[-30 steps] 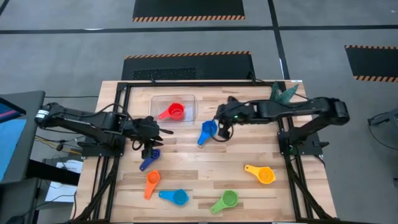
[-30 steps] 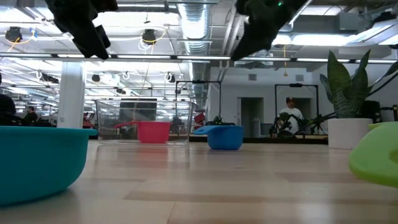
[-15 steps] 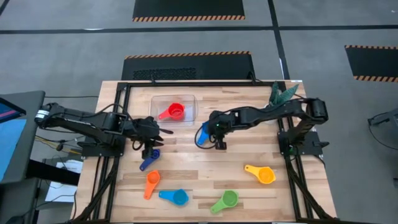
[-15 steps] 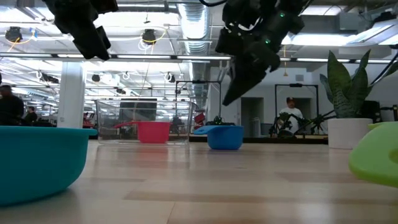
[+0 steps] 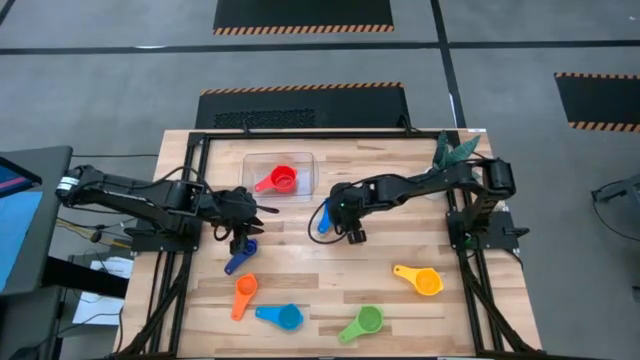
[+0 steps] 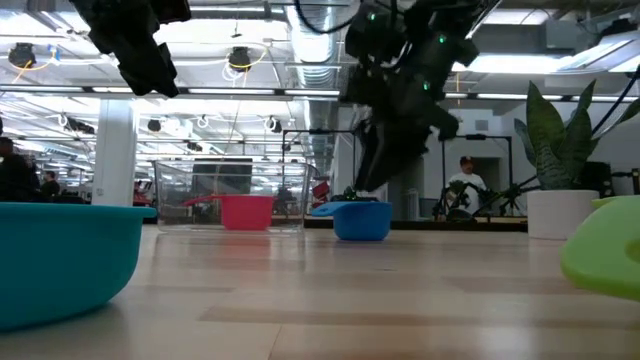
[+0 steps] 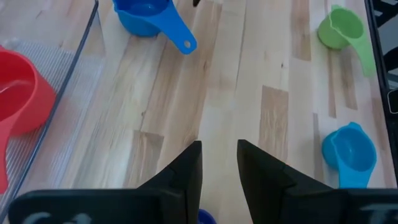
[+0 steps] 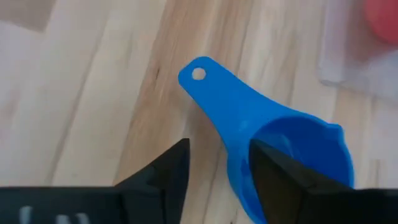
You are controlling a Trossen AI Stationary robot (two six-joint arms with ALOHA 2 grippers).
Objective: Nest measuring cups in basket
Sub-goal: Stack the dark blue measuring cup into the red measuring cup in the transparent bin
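Observation:
A blue cup (image 5: 325, 216) sits upright on the table just right of the clear basket (image 5: 252, 162). A red cup (image 5: 281, 180) lies in the basket. My right gripper (image 5: 338, 216) is open and hangs low over the blue cup. In the right wrist view its fingers (image 8: 166, 171) stand on either side of the place where the cup's handle (image 8: 211, 93) meets the bowl (image 8: 298, 155). I see no touch. My left gripper (image 5: 245, 216) is slightly open and empty, above the table beside the basket's near left corner, over a dark blue cup (image 5: 240, 257).
An orange cup (image 5: 243, 293), a light blue cup (image 5: 281, 316), a green cup (image 5: 362, 322) and a yellow cup (image 5: 420, 280) lie along the near part of the table. A potted plant (image 5: 455, 150) stands at the far right corner.
My right gripper has gone toward the table's left edge and down, from beside the blue cup to just over it. The blue cup has stayed where it was.

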